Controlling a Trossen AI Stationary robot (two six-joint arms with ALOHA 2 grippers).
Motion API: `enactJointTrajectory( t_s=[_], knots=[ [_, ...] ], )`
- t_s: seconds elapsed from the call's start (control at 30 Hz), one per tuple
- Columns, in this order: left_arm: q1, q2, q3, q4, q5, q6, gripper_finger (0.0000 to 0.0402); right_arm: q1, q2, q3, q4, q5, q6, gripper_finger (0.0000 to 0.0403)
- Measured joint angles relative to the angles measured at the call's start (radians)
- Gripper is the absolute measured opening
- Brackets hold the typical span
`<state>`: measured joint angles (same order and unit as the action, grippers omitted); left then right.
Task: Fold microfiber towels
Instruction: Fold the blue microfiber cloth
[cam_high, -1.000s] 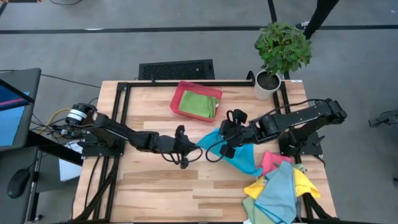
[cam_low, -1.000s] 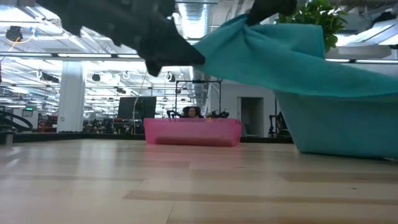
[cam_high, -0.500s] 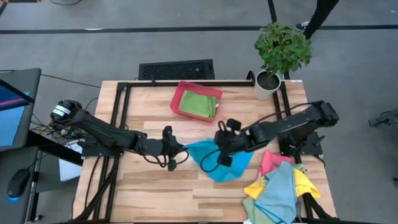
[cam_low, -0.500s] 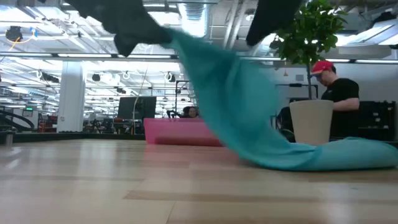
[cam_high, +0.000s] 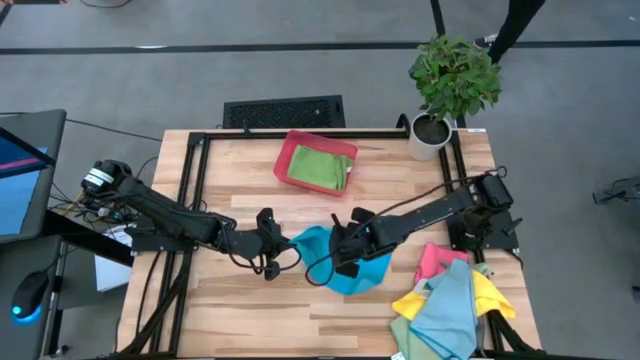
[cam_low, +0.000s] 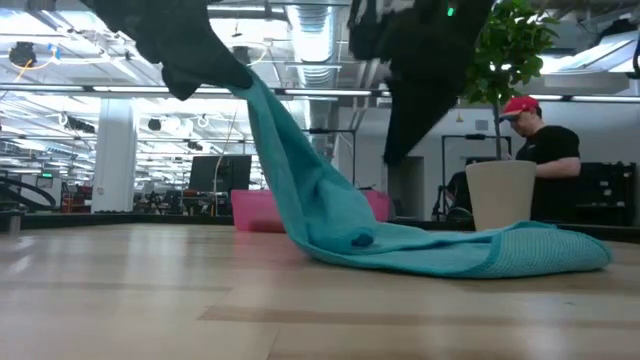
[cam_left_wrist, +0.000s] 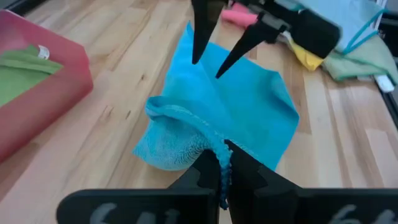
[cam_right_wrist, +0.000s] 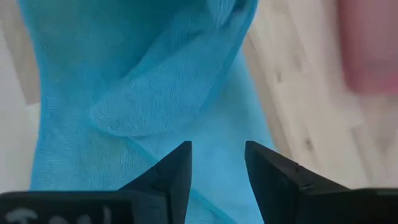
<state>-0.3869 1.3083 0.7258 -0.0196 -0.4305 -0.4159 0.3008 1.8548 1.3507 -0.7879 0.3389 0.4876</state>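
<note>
A teal microfiber towel (cam_high: 360, 272) lies crumpled mid-table, its left end raised (cam_low: 270, 130) and the rest on the wood (cam_low: 480, 255). My left gripper (cam_high: 272, 248) is shut on that raised end (cam_left_wrist: 222, 155). My right gripper (cam_high: 338, 255) hangs open just above the towel's middle (cam_right_wrist: 143, 81), its two fingers (cam_left_wrist: 202, 37) pointing down and touching nothing that I can see. A green towel (cam_high: 320, 168) lies folded in the red tray (cam_high: 283, 160). My left gripper pinches the teal towel's hemmed edge (cam_left_wrist: 214, 134) between its two fingers, at the end nearest the table's left. The fingers slant down from the table's left. The held end is lifted clear; the cloth slopes slackly down, its far part (cam_low: 520, 255) on the table.
A loose pile of yellow, light blue, pink and green towels (cam_high: 445, 300) sits at the near right corner. A potted plant (cam_high: 455, 75) stands at the far right corner. Bare wood (cam_high: 230, 300) lies along the near left. A person stands behind the table (cam_low: 540, 150).
My right gripper has let go of the teal towel and come down toward the table's near side, over the cloth. The towel's right part has fallen onto the table. My left gripper has drawn the held end toward the table's left edge.
</note>
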Motion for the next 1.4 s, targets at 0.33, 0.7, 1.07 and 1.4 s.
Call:
enactJointTrajectory(
  t_s=[0.33,0.7,1.07,1.4],
  knots=[
    [-0.039,0.0,0.0,-0.047,0.0,-0.03,0.0,-0.041,0.002,-0.152,0.339,-0.044,-0.016,0.0176],
    [-0.046,0.0,0.0,-0.106,0.002,-0.082,0.0,-0.063,-0.002,-0.299,0.588,-0.091,-0.066,0.0176],
    [-0.046,0.0,0.0,-0.106,-0.003,-0.094,0.0,-0.112,-0.002,-0.373,0.747,-0.21,-0.13,0.0125],
    [-0.046,0.0,0.0,-0.111,-0.019,-0.086,0.0,-0.111,-0.021,-0.375,0.709,-0.27,-0.13,0.0022]
  ],
)
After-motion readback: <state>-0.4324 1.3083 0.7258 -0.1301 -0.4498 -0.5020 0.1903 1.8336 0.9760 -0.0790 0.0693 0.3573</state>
